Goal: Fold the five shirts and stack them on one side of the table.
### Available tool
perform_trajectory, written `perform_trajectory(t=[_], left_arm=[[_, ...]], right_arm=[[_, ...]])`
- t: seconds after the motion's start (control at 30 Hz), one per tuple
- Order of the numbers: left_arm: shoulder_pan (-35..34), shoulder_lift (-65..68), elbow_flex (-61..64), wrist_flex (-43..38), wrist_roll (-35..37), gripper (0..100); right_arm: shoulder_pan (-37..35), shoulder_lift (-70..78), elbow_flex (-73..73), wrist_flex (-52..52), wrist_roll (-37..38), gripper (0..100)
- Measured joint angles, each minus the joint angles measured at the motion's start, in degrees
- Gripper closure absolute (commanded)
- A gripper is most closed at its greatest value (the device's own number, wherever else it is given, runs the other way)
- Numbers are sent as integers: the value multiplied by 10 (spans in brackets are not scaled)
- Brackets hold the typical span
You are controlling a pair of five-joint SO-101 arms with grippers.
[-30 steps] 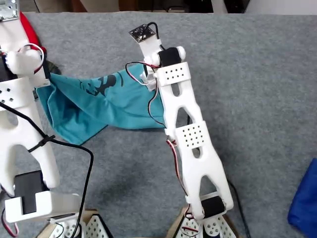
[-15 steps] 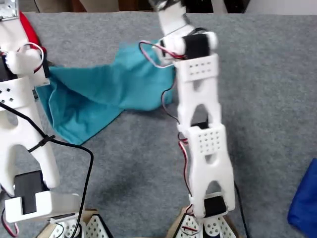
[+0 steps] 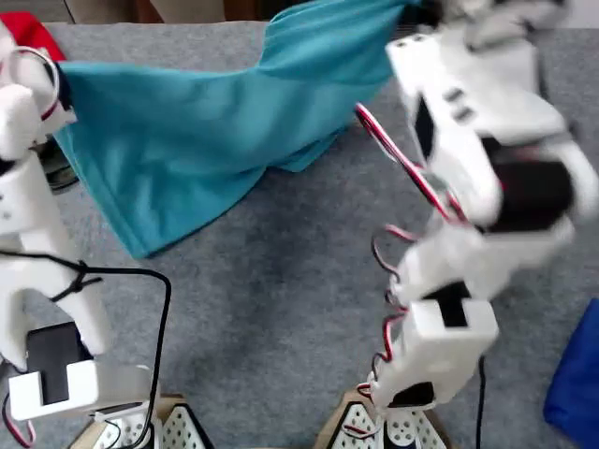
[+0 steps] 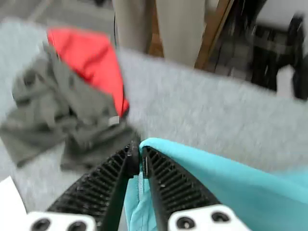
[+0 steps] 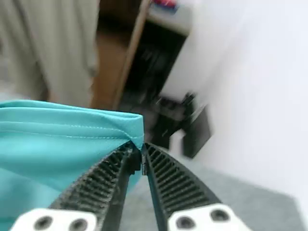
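Since a second ago we have swung our right arm up and off the table point(image 3: 281, 309), and the teal shirt point(image 3: 187, 140) has gone up with it. It lay bunched on the grey surface before. Now it hangs spread between our two arms over the far left part of the table. Our right gripper point(image 5: 142, 155) is clamped on a hemmed corner of the shirt, and our left gripper point(image 4: 140, 156) is pinched tight on another edge. The cloth hangs slack along its upper edge and sags to a point near our left arm. Beyond the left gripper a red shirt point(image 4: 91, 62) and a grey shirt point(image 4: 53, 110) lie touching. A blue shirt point(image 3: 576, 374) sits at the table's right edge.
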Motion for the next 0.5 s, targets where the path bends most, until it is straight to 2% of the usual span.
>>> perform_trajectory(t=[0.3, 0.5], left_arm=[[0, -1, -267, 73, 0, 981], [0, -4, -396, 98, 0, 981]], right_arm=[[28, -108, 0, -38, 58, 994], [28, -135, -1, -134, 88, 994]])
